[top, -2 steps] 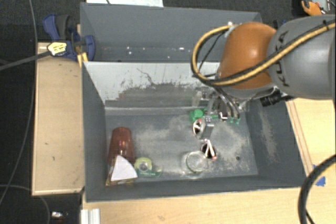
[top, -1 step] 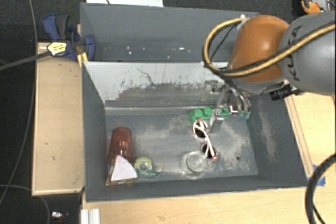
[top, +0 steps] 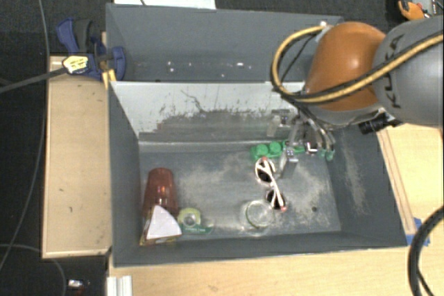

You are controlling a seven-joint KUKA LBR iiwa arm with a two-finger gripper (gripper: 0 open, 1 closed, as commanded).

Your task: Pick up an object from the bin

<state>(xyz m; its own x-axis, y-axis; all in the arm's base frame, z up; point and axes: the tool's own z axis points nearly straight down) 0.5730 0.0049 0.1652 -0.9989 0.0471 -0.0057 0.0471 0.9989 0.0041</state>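
Note:
My gripper hangs under the orange cover near the bin's back right, its metal fingers low over the floor. Right beside the fingers lies a green object, with a further green bit showing on the gripper's right side. Just in front, white-framed sunglasses lie stretched toward the bin's front. A clear round lid or cup rests at the sunglasses' near end. I cannot make out whether anything sits between the fingers.
In the front left corner lie a reddish-brown tumbler, a white triangular card piece and a small green tape roll. The orange cover and yellow cables hide the bin's back right corner.

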